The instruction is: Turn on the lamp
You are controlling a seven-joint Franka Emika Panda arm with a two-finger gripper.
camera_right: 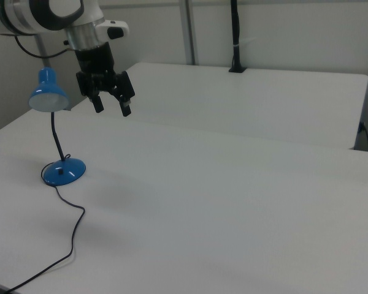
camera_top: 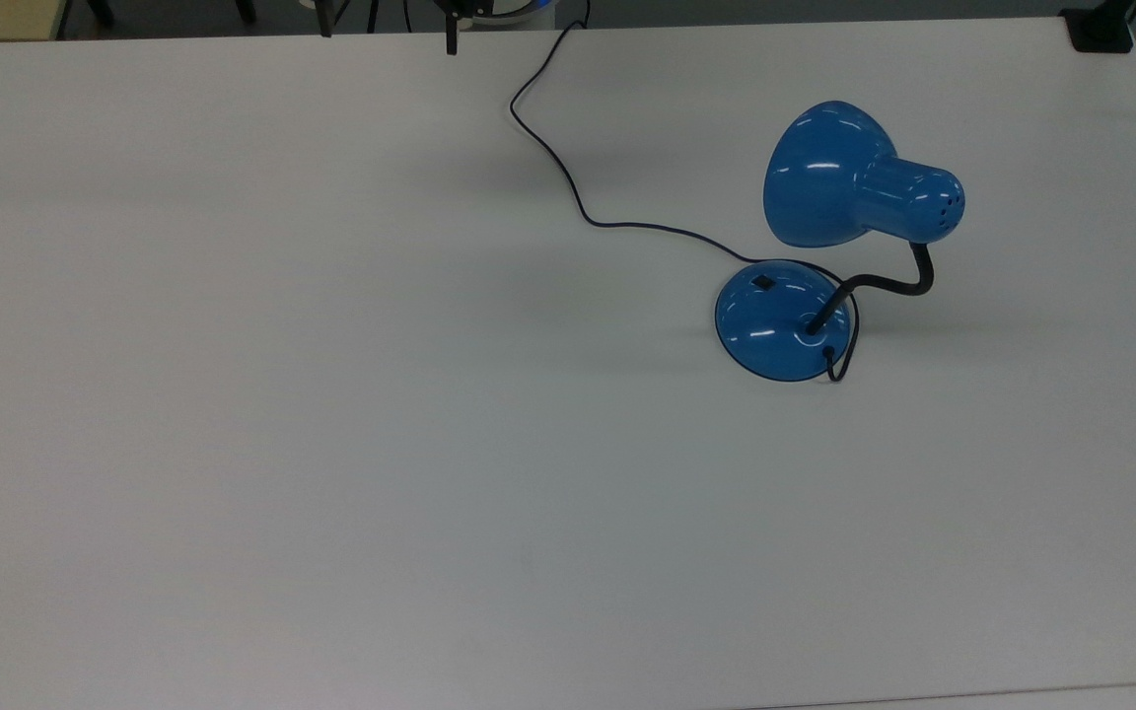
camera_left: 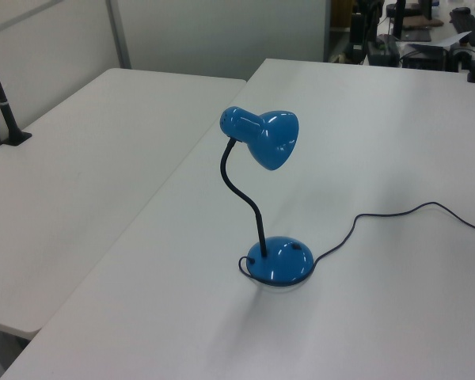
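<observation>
The lamp stands on the white table (camera_top: 331,414), toward the top view's right. Its glossy blue bell shade (camera_top: 829,177) hangs on a bent black gooseneck (camera_top: 898,281) above the round blue base (camera_top: 775,320). A small black switch (camera_top: 762,283) sits on the base's dome. The thin black cord (camera_top: 568,187) snakes away to the table's far edge. No glow shows under the shade (camera_left: 271,140). In the right view my gripper (camera_right: 112,105) hangs open and empty in the air, level with the shade (camera_right: 48,95) and to its right, well above the base (camera_right: 64,172).
A second white table (camera_right: 264,98) joins this one along a seam. A black post (camera_right: 235,37) is clamped at its far edge, also seen as a clamped post (camera_left: 4,103) in the left view. A black block (camera_top: 1100,35) sits at the top view's upper right corner.
</observation>
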